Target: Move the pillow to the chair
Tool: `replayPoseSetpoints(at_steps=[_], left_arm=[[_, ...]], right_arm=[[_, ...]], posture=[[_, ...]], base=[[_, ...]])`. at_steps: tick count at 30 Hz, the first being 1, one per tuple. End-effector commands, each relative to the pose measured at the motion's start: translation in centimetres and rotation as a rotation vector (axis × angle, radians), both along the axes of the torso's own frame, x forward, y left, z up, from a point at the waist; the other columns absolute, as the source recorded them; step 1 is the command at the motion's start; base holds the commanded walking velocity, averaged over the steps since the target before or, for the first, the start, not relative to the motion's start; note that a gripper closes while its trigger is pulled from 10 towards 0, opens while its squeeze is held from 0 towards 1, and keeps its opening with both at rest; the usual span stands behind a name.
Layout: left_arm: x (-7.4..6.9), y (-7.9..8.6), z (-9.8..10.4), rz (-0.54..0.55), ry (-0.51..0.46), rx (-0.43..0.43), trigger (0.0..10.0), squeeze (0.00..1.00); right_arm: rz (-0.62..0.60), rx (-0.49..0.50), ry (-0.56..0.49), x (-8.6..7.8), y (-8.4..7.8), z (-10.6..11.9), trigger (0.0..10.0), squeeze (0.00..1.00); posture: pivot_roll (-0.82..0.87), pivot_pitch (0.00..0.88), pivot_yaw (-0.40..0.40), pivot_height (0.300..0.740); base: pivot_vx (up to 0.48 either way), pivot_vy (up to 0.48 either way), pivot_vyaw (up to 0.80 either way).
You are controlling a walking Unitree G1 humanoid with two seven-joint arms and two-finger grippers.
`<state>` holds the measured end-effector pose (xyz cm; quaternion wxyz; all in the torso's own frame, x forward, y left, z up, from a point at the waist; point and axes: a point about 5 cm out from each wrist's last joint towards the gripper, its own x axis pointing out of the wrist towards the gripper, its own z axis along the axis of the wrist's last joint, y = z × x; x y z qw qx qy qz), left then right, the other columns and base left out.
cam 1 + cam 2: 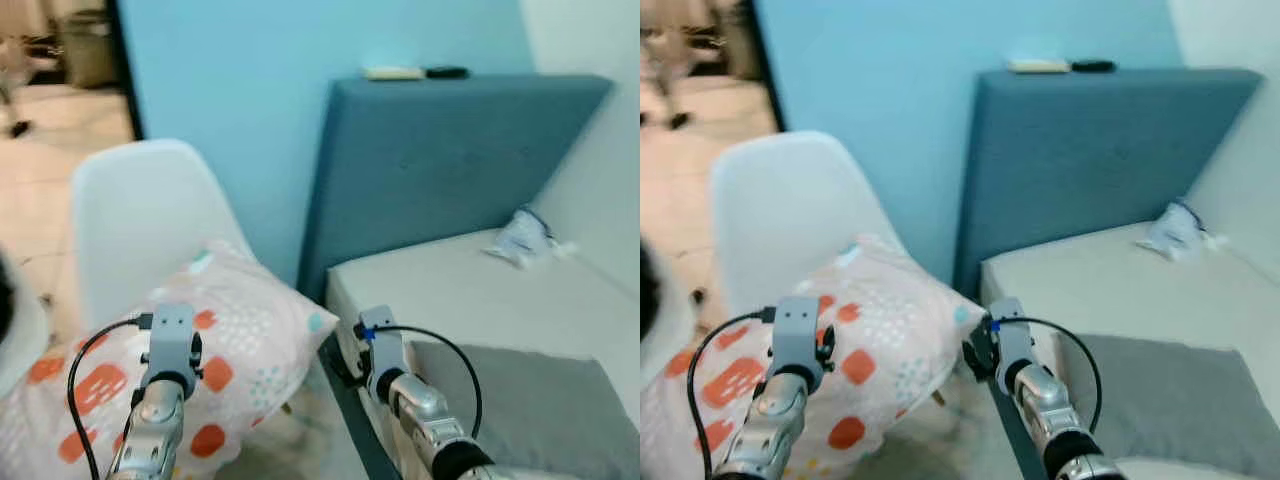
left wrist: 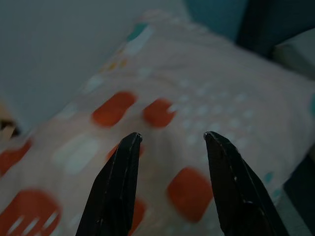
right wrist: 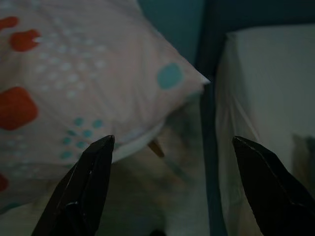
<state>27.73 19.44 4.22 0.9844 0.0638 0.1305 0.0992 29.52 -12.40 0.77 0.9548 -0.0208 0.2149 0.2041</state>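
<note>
Pillow (image 1: 230,340) lies on chair (image 1: 140,215); our left gripper (image 2: 170,140) and right gripper (image 3: 170,147) jaws spread, empty; release step; next, we withdraw toward 6 o'clock

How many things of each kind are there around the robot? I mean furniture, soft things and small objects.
Furniture: 2 (white chair, bed)
Soft things: 2 (patterned pillow, grey blanket)
Small objects: 3 (crumpled white item on the bed, pale item and dark item on the headboard)
Total: 7

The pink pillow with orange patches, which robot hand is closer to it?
Left. The left hand is open right over the pink patterned pillow; the right hand is open beside its corner, by the bed.
</note>
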Motion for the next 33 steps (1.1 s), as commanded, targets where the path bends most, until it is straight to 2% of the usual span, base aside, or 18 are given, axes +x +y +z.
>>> replayPoseSetpoints(at_steps=[1,11,17,33], left_arm=[[0.0,-0.2,0.0,-0.003,0.003,-0.005,10.0,0.0],[0.1,0.1,0.0,-0.048,0.024,0.04,10.0,0.0],[0.0,0.6,-0.1,-0.04,0.034,0.037,10.0,0.0],[0.3,0.3,0.1,-0.033,0.024,0.035,10.0,0.0]], right_arm=[[-0.01,-0.001,0.02,-0.2,-0.4,-0.3,10.0,0.0],[-0.062,0.0,0.075,-1.1,-0.5,-1.5,10.0,0.0],[-0.08,0.012,0.059,-0.9,-0.4,-1.2,10.0,0.0],[-0.096,0.014,0.039,-0.5,-0.5,-0.8,10.0,0.0]], posture=[[0.07,0.052,-0.087,0.74],[0.1,0.045,-0.051,0.74],[0.09,0.049,-0.033,0.74],[0.09,0.049,-0.041,0.74]], base=[[0.0,0.0,-0.8],[0.0,0.0,-0.8],[0.0,0.0,-0.8],[0.0,0.0,-0.8]])
